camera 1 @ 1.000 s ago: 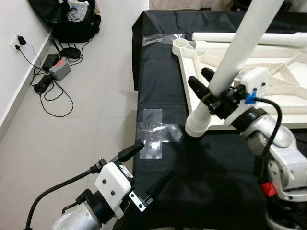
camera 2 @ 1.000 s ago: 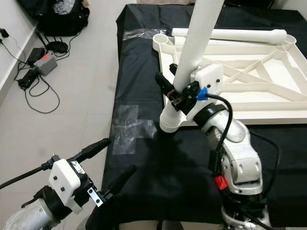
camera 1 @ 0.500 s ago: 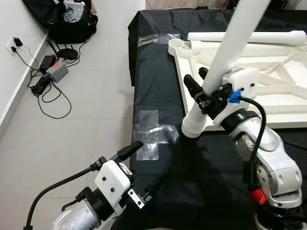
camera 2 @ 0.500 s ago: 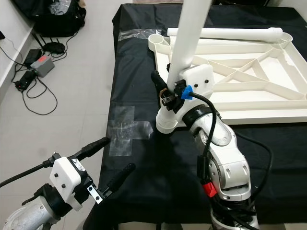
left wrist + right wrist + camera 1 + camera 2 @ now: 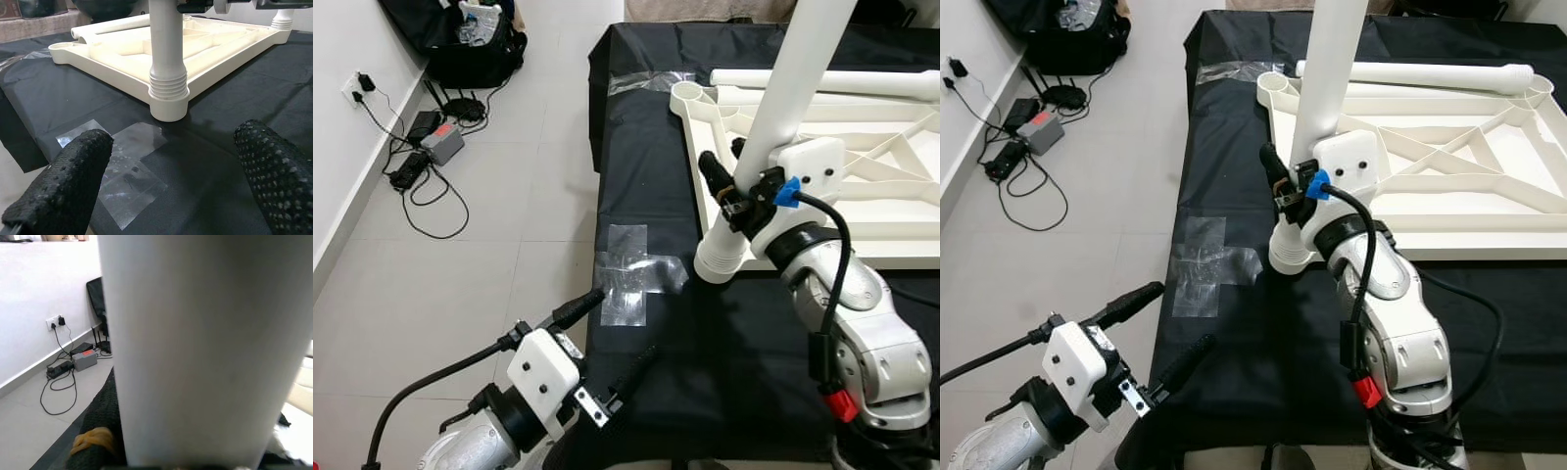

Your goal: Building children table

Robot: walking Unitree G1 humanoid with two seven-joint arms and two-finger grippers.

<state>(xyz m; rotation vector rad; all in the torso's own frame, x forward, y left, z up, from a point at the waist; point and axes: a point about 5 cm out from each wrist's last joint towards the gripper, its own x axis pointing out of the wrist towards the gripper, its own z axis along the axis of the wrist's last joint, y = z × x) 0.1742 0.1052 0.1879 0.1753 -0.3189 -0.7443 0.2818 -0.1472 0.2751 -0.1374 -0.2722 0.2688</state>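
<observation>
Table leg (image 5: pixel 790 98) now more upright, pinched by right gripper (image 5: pixel 729 181); left gripper (image 5: pixel 607 343) spread.

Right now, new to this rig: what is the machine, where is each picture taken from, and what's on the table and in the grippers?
It is a humanoid robot with two silver arms, each ending in two long black fingers. The two wide pictures come from a stereo camera on its head, looking down. The other two come from cameras on each wrist, looking along the fingers. A black cloth covers the surface, with clear tape on it. On it lies an upside-down white tabletop with one loose leg lying on it. The right gripper is shut on an upright leg whose ribbed end sits at the tabletop's near corner socket. The left gripper is open, holding nothing.
</observation>
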